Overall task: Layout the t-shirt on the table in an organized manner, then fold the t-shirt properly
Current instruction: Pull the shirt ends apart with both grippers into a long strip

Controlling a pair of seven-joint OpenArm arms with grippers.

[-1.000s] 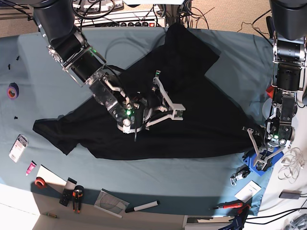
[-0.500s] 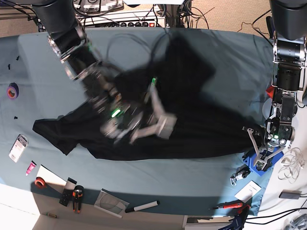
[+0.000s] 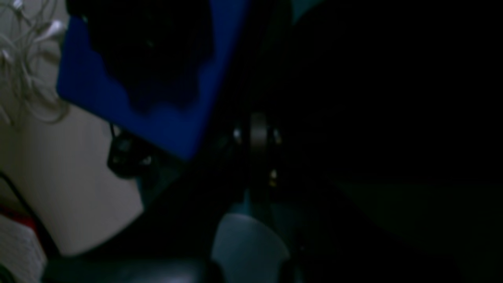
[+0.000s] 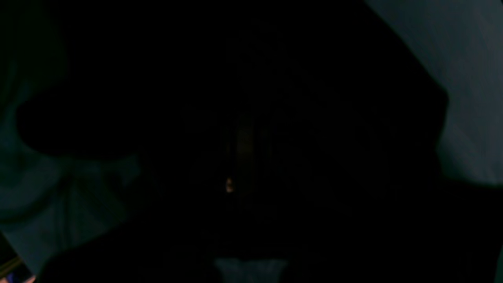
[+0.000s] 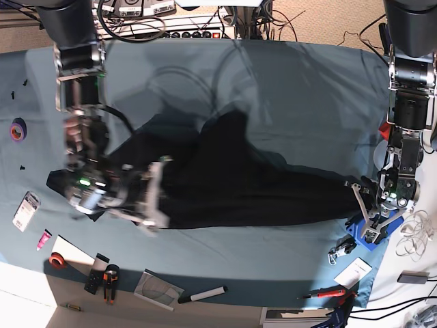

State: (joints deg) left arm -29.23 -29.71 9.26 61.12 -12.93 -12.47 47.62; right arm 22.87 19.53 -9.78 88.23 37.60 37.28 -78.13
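The black t-shirt (image 5: 246, 184) lies in a long low band across the teal table (image 5: 307, 82), from the left side to the right edge. My right gripper (image 5: 151, 201), blurred by motion, is at the front left, shut on a fold of the shirt. At the shirt's right corner my left gripper (image 5: 365, 212) is shut on the cloth. The right wrist view is almost filled by dark t-shirt (image 4: 255, 98), with table (image 4: 463, 59) at the top right. In the left wrist view the t-shirt (image 3: 393, 98) fills the right half. No print shows.
A blue holder (image 5: 362, 236) (image 3: 157, 114) and white cables (image 5: 413, 239) lie beside the left gripper. Purple tape (image 5: 18, 128), a packet (image 5: 26, 210), red tape (image 5: 57, 260), a marker (image 5: 202, 295) and a red-handled tool (image 5: 328, 294) sit along the left and front edges.
My right arm has swung from the table's middle to the front left, dragging the shirt's far part down and leftward. The far part of the table is now bare. The left arm has stayed put.
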